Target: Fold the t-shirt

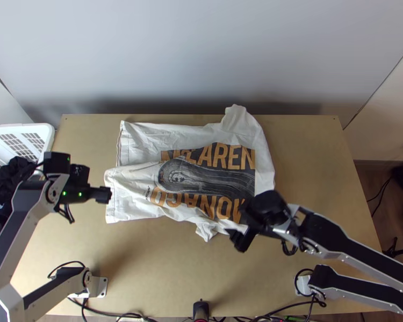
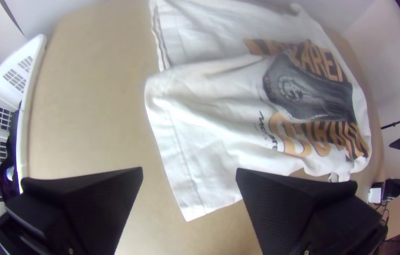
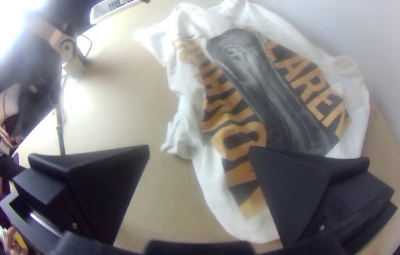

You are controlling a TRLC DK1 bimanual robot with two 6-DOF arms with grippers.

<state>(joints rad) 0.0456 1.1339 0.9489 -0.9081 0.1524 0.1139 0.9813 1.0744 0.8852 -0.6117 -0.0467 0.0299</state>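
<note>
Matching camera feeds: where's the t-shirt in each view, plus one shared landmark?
Top view: t-shirt, middle of the table.
Left wrist view: beyond the open left gripper, plain end nearer.
Right wrist view: beyond the open right gripper, lettered end nearer.
Shared landmark: dark print between orange lettering.

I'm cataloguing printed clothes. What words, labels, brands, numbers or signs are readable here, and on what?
On the white cloth t-shirt:
"LAREN", large orange letters; what precedes it is creased.
"MONACO", apparently, in large orange curved letters, wrinkled.
Small dark script is too blurred to read surely.
I can make out no numbers or signs.
</note>
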